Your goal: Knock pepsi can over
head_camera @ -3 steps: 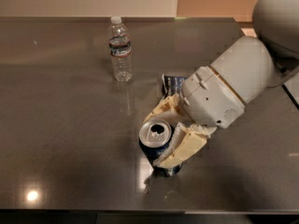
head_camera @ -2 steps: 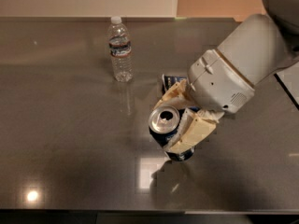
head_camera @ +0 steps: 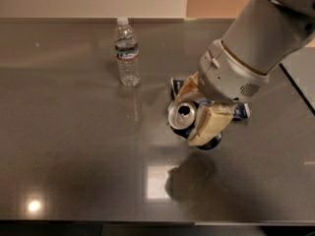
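Observation:
The pepsi can (head_camera: 182, 116) is small and dark blue, with its opened silver top turned toward the camera. It is tilted and sits between the two cream-coloured fingers (head_camera: 210, 126) of my gripper (head_camera: 187, 120), which is shut on it at the table's middle right. The can appears to be raised off the grey table (head_camera: 74, 146), with its shadow (head_camera: 189, 178) lying on the table in front of it. The large white arm (head_camera: 256, 38) reaches in from the upper right and hides part of the can's body.
A clear plastic water bottle (head_camera: 127, 53) stands upright at the back left of the gripper. A flat dark blue chip bag (head_camera: 240, 111) lies under and behind the gripper, mostly hidden. The table's front edge runs along the bottom.
My gripper, shut on the can, has moved right and away from the front edge. The can has moved along with the gripper.

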You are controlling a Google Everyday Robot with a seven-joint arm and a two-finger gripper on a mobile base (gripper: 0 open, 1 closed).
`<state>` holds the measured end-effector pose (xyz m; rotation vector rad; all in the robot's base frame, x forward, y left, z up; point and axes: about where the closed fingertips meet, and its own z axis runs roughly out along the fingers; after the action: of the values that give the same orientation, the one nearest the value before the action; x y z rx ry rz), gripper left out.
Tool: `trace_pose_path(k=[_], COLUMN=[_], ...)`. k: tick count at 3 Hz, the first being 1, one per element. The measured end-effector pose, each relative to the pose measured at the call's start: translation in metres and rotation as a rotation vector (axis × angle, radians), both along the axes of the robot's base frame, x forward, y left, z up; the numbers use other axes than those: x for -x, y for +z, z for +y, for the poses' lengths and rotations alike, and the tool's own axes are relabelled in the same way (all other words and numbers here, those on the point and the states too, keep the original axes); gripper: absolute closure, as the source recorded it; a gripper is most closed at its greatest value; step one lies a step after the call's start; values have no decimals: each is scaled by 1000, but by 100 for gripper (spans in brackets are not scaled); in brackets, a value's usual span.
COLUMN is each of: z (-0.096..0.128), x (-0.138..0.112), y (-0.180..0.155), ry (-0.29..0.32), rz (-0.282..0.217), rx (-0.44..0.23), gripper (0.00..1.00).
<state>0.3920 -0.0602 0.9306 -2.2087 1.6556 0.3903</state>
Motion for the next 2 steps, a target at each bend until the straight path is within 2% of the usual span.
trace_pose_path(k=[1,2], z=[-8,-14], x=[-7,-11], y=[-13,-22], ry=[0,0], rz=[-46,-71], rx=[115,187], gripper=[100,100])
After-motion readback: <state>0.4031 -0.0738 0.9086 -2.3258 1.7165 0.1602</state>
